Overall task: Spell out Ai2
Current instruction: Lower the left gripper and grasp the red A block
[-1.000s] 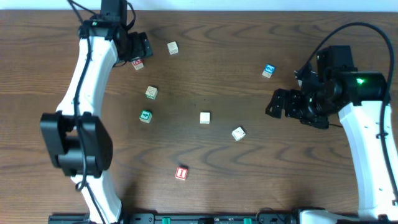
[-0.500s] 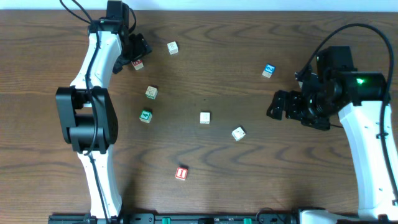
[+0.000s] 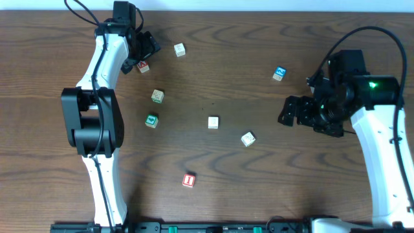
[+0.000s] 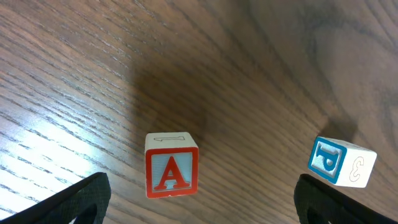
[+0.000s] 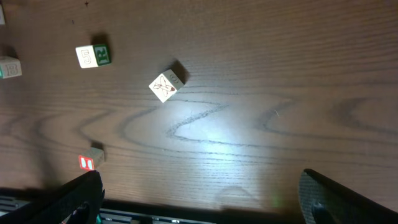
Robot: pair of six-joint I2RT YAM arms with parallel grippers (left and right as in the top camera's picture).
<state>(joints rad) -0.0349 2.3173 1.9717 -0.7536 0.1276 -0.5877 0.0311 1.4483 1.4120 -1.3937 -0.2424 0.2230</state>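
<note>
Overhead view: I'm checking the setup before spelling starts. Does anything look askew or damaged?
Nothing looks damaged. One pale cube right of centre sits turned diagonally, while the red I cube near the front edge sits square.

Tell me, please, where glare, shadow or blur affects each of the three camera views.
Overhead view: the table is evenly lit and sharp, without glare. Left wrist view: the A cube is crisp, with a dark shadow patch on the wood beyond it. Right wrist view: a bright glare spot mid-frame washes out the grain, and the corners fall dark.
</note>
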